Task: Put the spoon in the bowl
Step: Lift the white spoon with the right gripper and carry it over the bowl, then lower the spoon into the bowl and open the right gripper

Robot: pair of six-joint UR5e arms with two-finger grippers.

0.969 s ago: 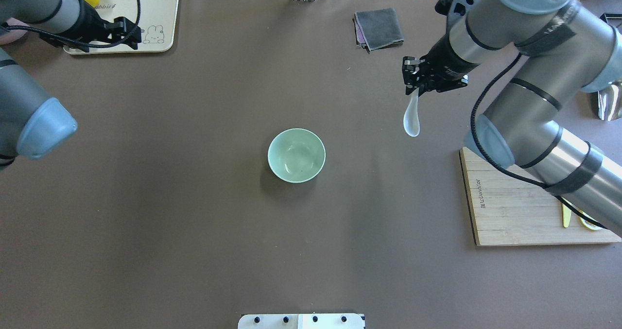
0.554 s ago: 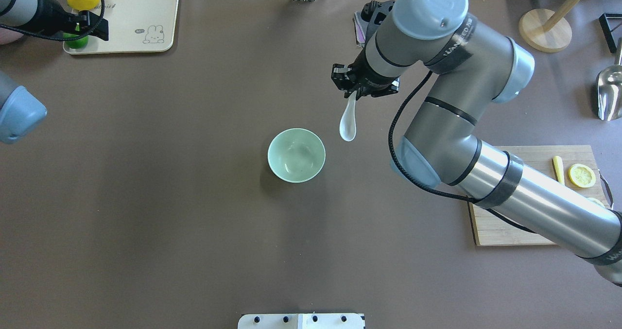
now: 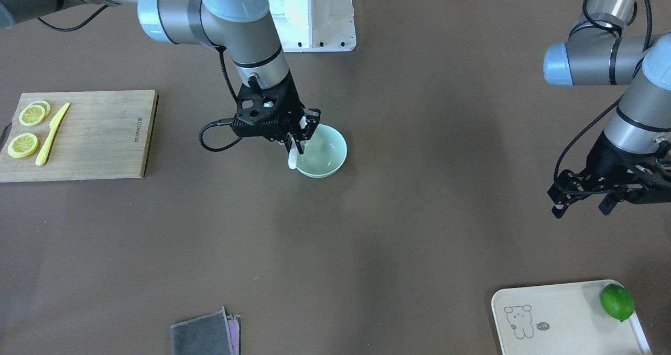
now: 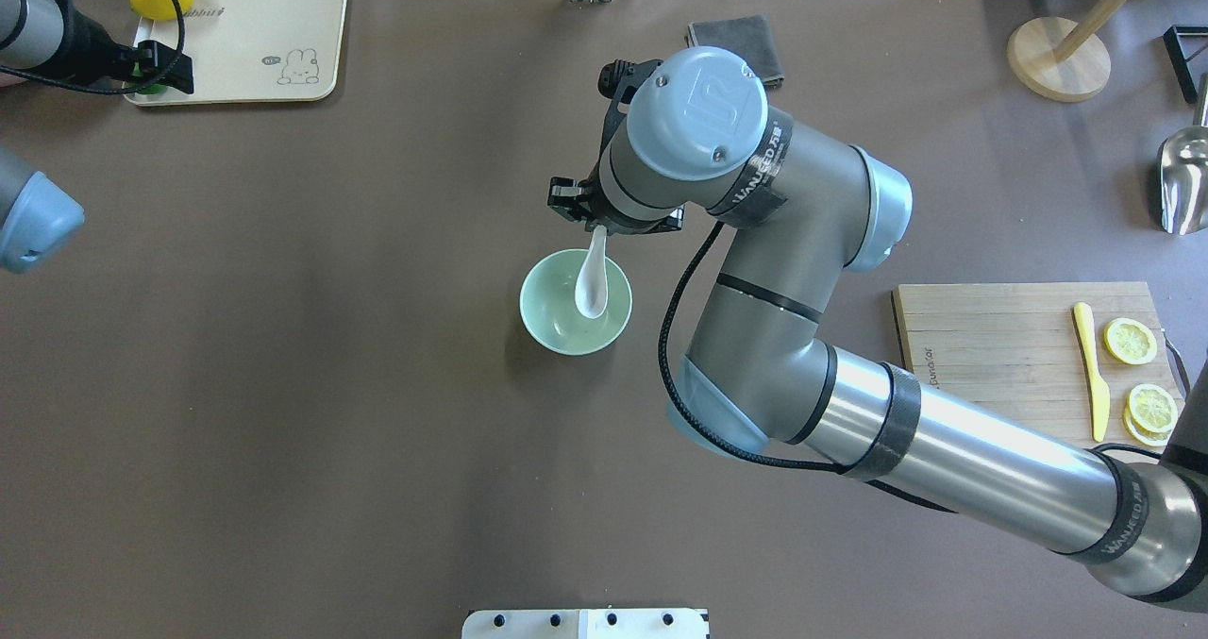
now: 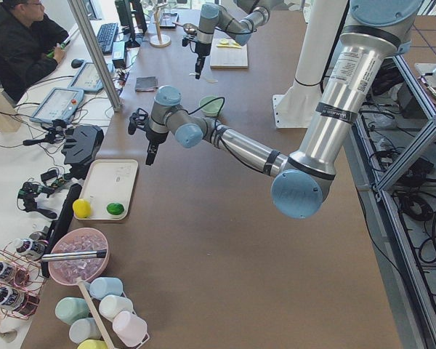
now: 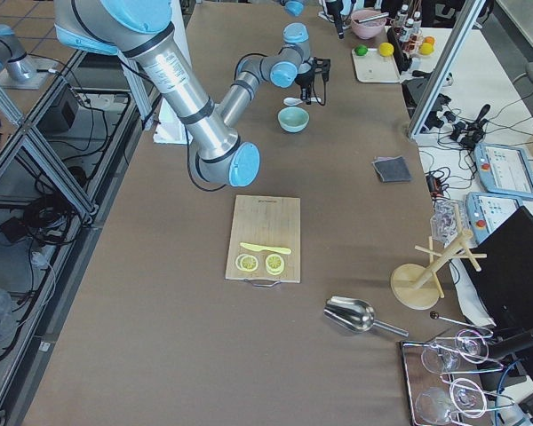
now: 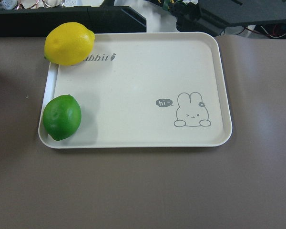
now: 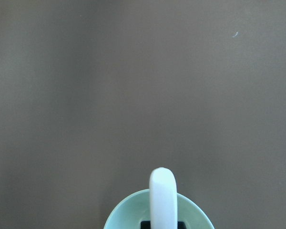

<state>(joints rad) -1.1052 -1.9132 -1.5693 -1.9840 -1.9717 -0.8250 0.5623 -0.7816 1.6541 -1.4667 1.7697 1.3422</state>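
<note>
Overhead: spoon [image 4: 591, 292] scoop over bowl [image 4: 547, 323]; front: right hand [image 3: 300, 139] hides scoop.

Crowded above the bowl [image 4: 552, 316], open to its left and front.
Found the room over the bowl taken by the right pincer [image 4: 595, 230] and the spoon [image 4: 591, 290] hanging from it, with the right arm [image 4: 944, 450] slanting in across the counter [image 4: 330, 384] from the cutting board [image 4: 991, 365] side. Left bare counter on the bowl's left and on the robot's side of it for a pincer to pass. Stood well apart: the folded cloth [image 4: 736, 33] beyond the wrist, and the tray [image 7: 133, 71] with lemon [image 7: 69, 43] and lime [image 7: 62, 117] at the far left corner, the left pincer [image 3: 582, 208] hovering beside it.
</note>
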